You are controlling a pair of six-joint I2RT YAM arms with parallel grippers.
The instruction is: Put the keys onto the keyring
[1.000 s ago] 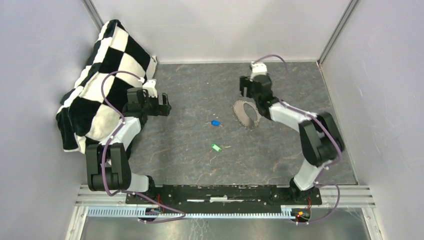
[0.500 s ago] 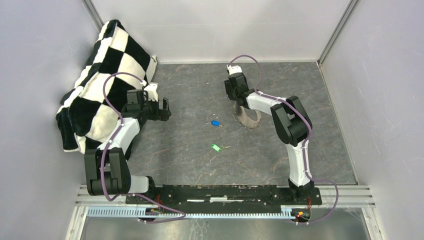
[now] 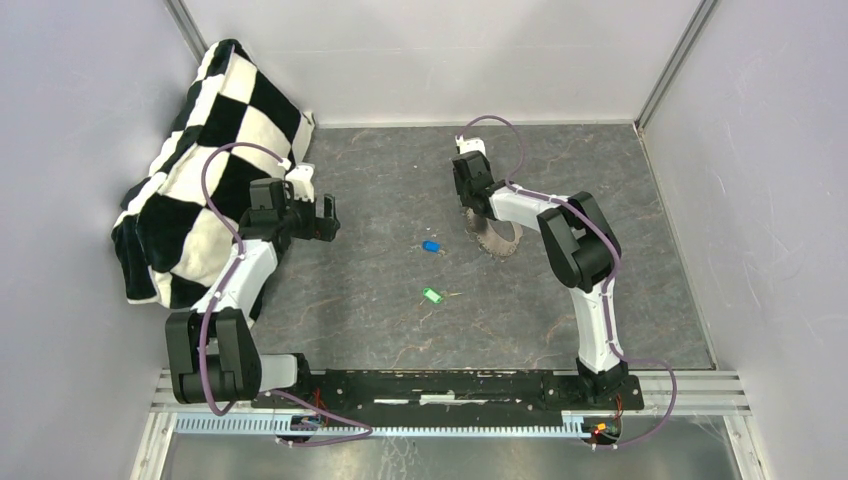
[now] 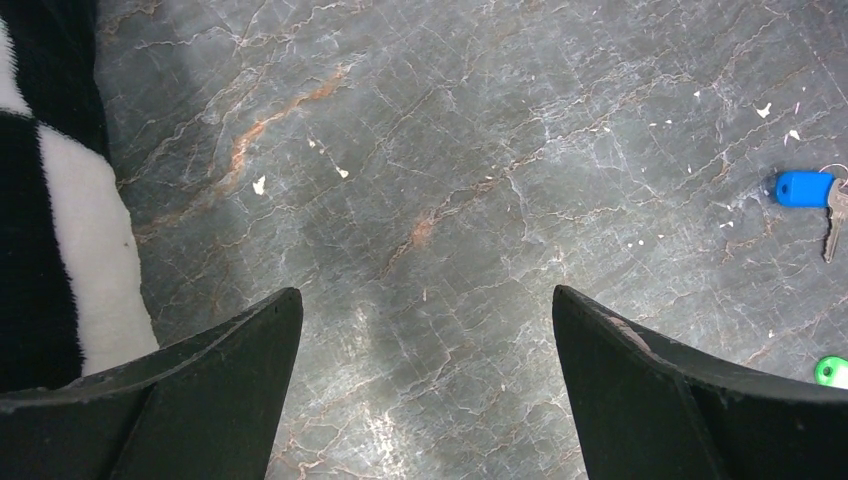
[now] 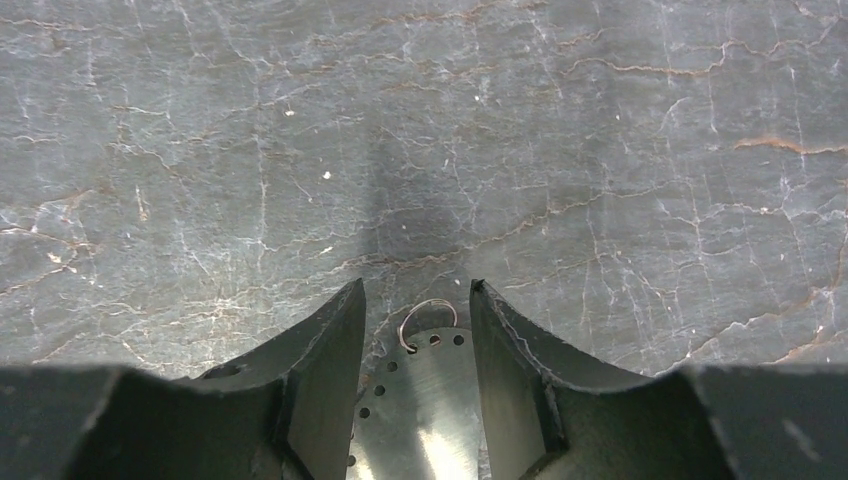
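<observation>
keyring (image 3: 497, 243) partly under right arm (image 3: 520, 205), green key (image 4: 832, 371) cut by edge

2 keys lying out, 1 blue-headed key (image 3: 431, 246) and 1 green-headed key (image 3: 431, 295), 1 metal keyring (image 3: 497, 240) lying nearby, 1 checkered blanket (image 3: 215, 150) sitting crumpled, 2 robot arms (image 3: 245, 270) reaching in

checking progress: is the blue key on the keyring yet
No, the blue key lies by itself on the table, clearly apart from the keyring.
</observation>
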